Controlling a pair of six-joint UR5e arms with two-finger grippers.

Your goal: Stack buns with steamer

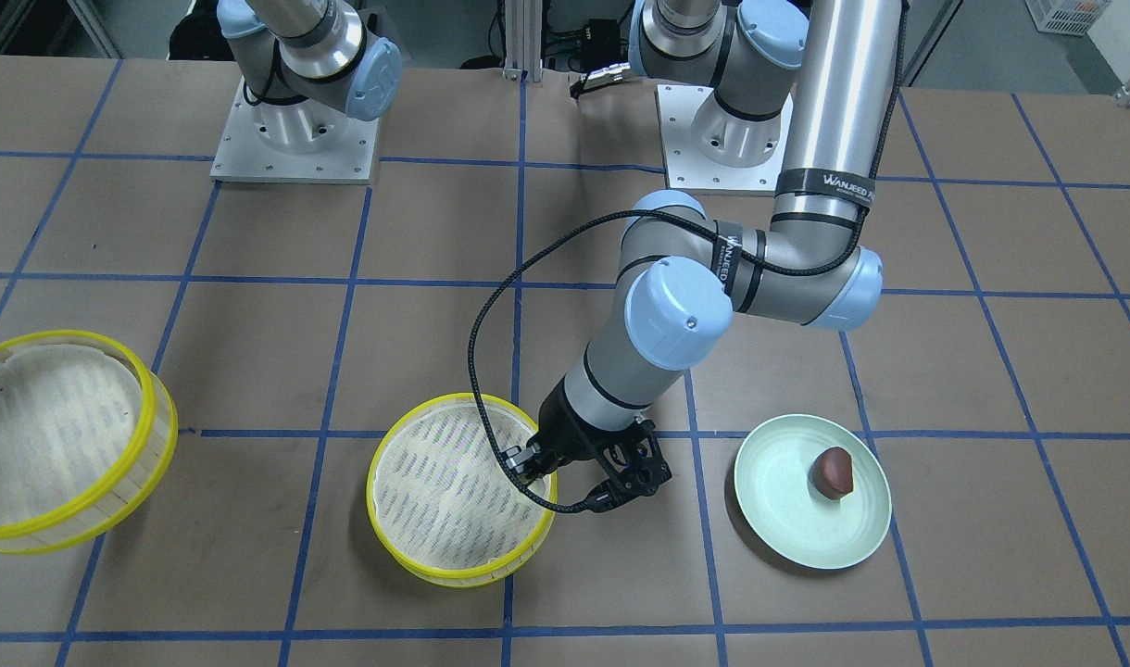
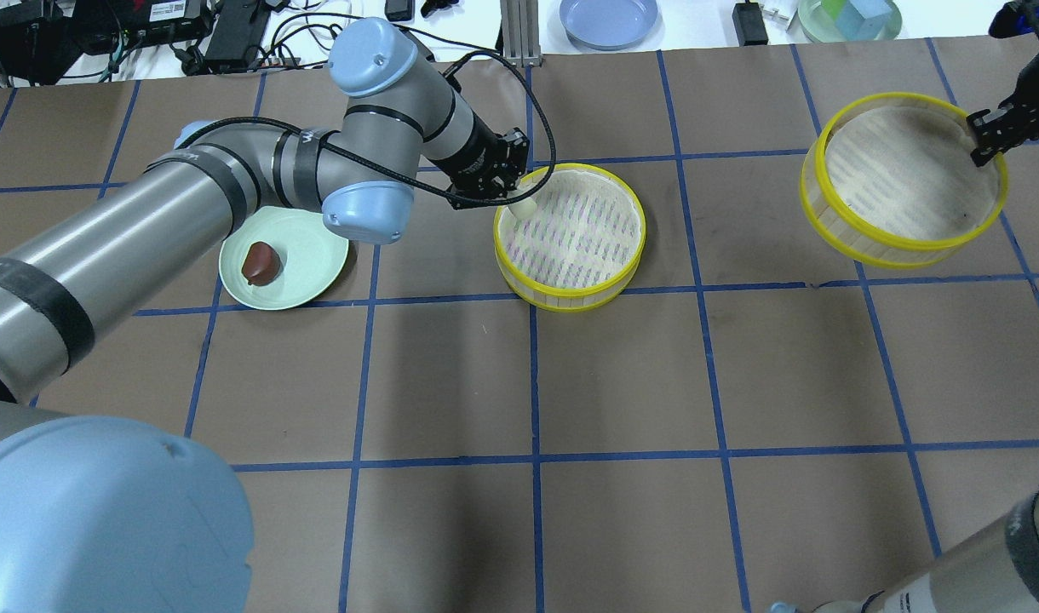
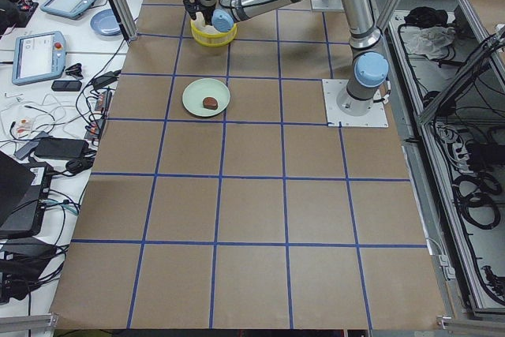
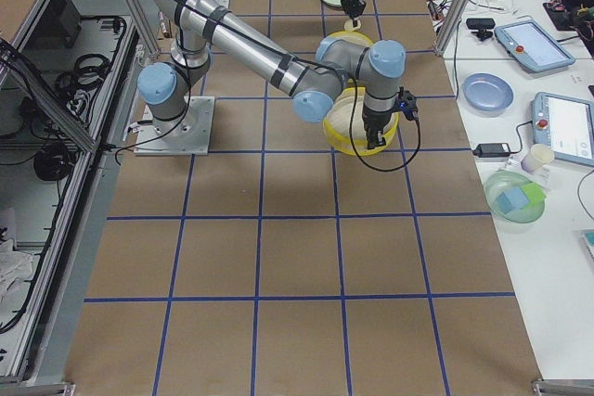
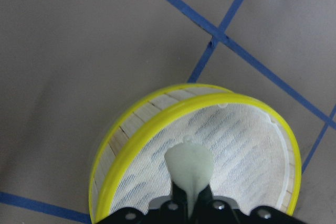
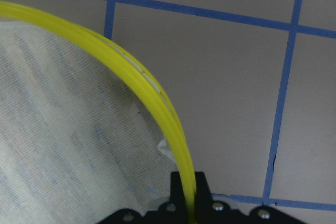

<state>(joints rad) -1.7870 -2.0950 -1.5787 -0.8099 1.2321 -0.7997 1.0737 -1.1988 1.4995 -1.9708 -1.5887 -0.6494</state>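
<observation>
The left gripper [image 2: 511, 194] was clamped on the pale bun [image 5: 189, 167], whose long axis ran straight out from the jaws. The bun hung just inside the steamer [image 2: 562, 294] rim on the plate side, with mesh floor directly beneath, so a short drop should seat it. To one side, the dark bun [image 2: 260, 262] lay on the plate [image 2: 311, 247], nearer the left arm. Well apart, the right gripper [image 6: 188, 195] pinched the tilted second steamer [image 6: 131, 69] by its rim.
</observation>
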